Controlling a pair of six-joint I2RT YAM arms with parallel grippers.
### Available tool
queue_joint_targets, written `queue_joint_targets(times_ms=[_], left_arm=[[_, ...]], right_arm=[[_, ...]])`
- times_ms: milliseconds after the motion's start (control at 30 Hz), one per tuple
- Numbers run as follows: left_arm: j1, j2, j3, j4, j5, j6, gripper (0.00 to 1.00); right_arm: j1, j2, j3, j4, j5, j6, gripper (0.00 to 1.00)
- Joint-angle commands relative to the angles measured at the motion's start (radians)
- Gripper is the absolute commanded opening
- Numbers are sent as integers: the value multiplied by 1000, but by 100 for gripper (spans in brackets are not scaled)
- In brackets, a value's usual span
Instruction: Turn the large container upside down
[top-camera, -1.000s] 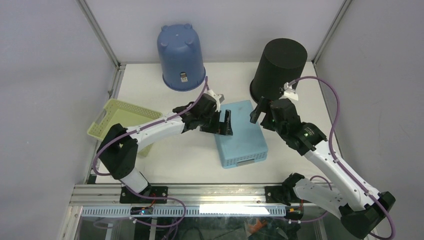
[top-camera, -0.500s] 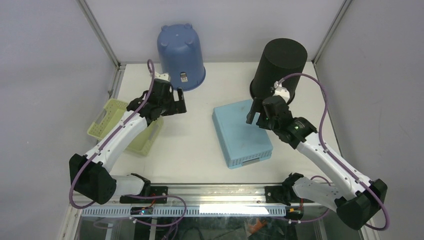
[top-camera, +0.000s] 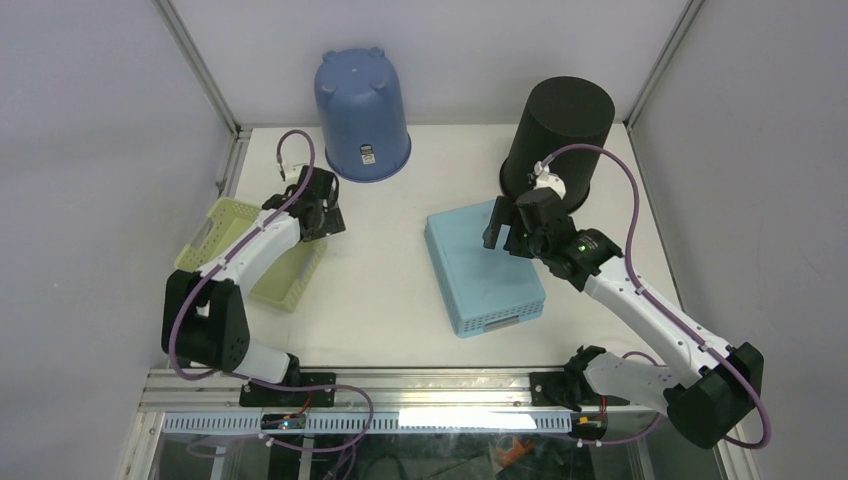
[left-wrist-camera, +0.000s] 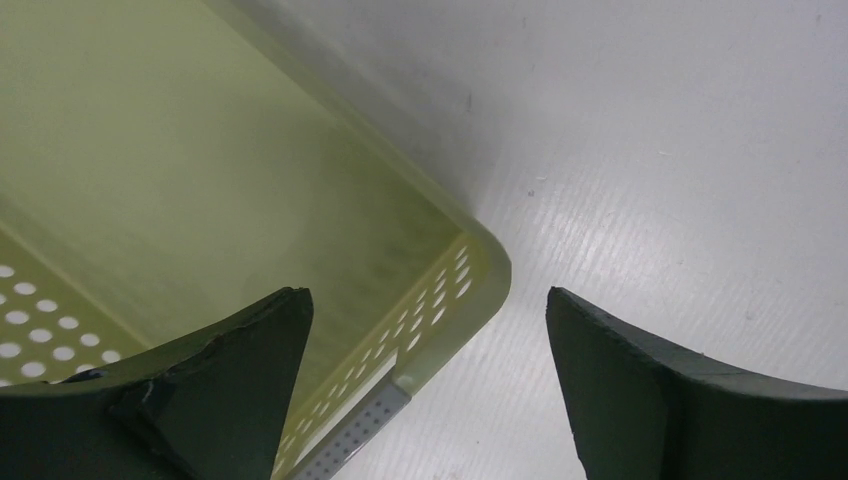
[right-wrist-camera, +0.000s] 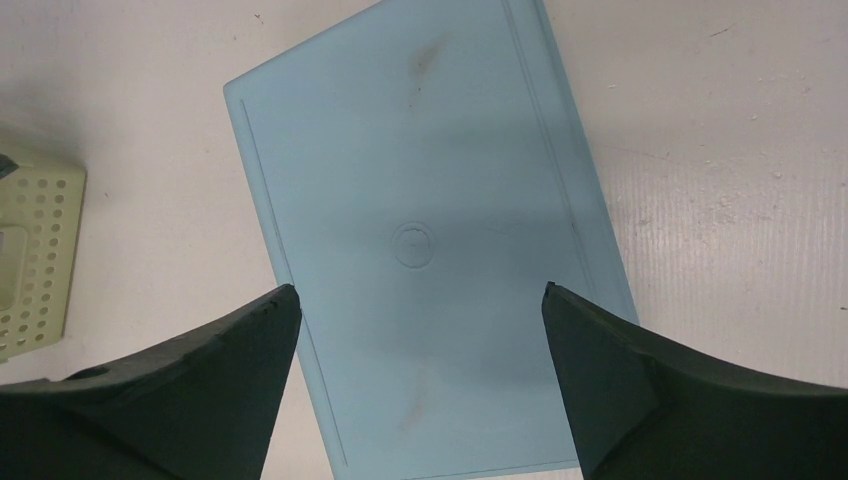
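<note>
A light blue rectangular container (top-camera: 487, 270) lies bottom up on the white table, right of centre; its flat base with a round moulding mark fills the right wrist view (right-wrist-camera: 420, 200). My right gripper (top-camera: 505, 226) hovers open and empty above its far end, with the container's base seen between the jaws (right-wrist-camera: 419, 290). My left gripper (top-camera: 323, 207) is open and empty over the far right corner of a yellow-green perforated basket (top-camera: 222, 236), well to the left of the blue container. That basket corner shows between its jaws (left-wrist-camera: 425, 295).
A dark blue bucket (top-camera: 361, 115) stands upside down at the back centre. A black bucket (top-camera: 560, 128) stands upside down at the back right, just behind my right gripper. The yellow-green basket (left-wrist-camera: 200, 150) sits open side up at the left table edge.
My left arm has swung away from the light blue container to the left, over the yellow-green basket. My right gripper has shifted slightly left above the container.
</note>
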Motion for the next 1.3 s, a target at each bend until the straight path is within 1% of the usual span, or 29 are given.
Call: queue_joint_targets(times_ms=[0, 100, 267, 367, 433, 500, 600, 667, 733, 800, 867, 900, 967, 1033, 1100, 1133, 1267], left_arm=[[3, 70, 3, 119, 53, 30, 86], [3, 71, 4, 124, 124, 46, 74], [-4, 52, -2, 123, 227, 39, 45], [-31, 28, -2, 121, 292, 34, 30], [-70, 13, -6, 121, 339, 33, 26], [-129, -6, -23, 116, 397, 28, 28], [-263, -40, -67, 97, 508, 16, 40], [-322, -47, -87, 68, 551, 8, 47], [-346, -67, -87, 33, 554, 8, 56], [-347, -102, -52, -5, 492, 5, 70], [-344, -125, 11, -40, 392, -11, 79], [-339, -129, 46, -60, 342, -29, 81], [-325, -131, 100, -83, 290, -76, 82], [-305, -144, 121, -87, 251, -146, 83], [-263, -161, 113, -80, 235, -212, 84], [-224, -167, 102, -70, 241, -235, 84], [-58, -164, 72, -37, 299, -291, 85]], right_arm=[[-1, -26, 33, 40, 5, 0, 95], [-3, -34, 27, 32, 16, 5, 95], [-3, -34, 12, 51, 14, 17, 95], [-3, -24, 10, 57, 12, 23, 95], [-3, -18, 10, 59, 12, 24, 95], [-3, -15, 10, 59, 13, 25, 95], [-6, -21, 7, 56, 20, 24, 95], [-9, -25, 3, 54, 23, 22, 95], [-16, -26, 0, 52, 22, 19, 95], [-20, -25, 0, 55, 16, 15, 95], [-20, -15, 7, 69, -10, 3, 94], [-17, -1, 13, 80, -41, -9, 94], [10, 39, 29, 113, -113, -29, 93], [75, 105, 63, 123, -129, -42, 92], [161, 211, 108, 114, -114, -53, 92], [191, 257, 127, 116, -115, -55, 92], [237, 428, 227, 125, -113, -70, 91]])
